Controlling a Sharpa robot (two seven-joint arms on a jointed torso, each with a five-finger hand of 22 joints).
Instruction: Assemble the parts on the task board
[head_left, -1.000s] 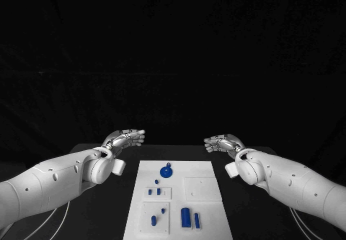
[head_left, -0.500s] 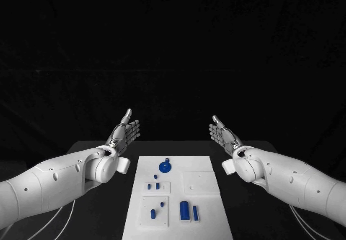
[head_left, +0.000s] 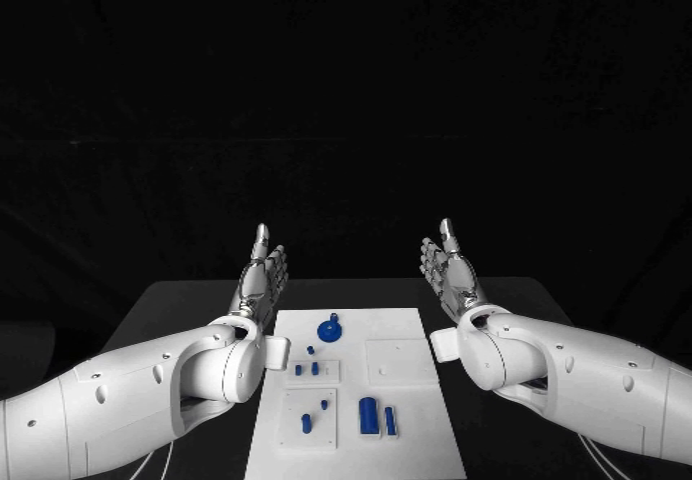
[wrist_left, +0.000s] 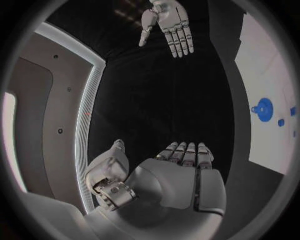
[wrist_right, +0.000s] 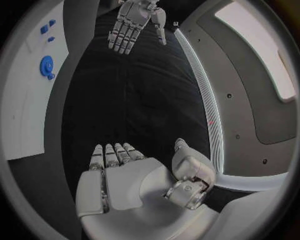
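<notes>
The left hand (head_left: 261, 275) is raised flat, fingers straight, holding nothing. Between the hands lies the white board (head_left: 408, 392), its small blue parts (head_left: 369, 416) probably light, stiff, slippery (pinch their sides). The right hand (head_left: 451, 272) is likewise flat and empty.

No readable text, labels, brands, numbers or signs anywhere. White task board (head_left: 404, 330) is blank, blue parts (head_left: 330, 331) carry no markings, white arms and both hands unmarked as far as can be seen.
</notes>
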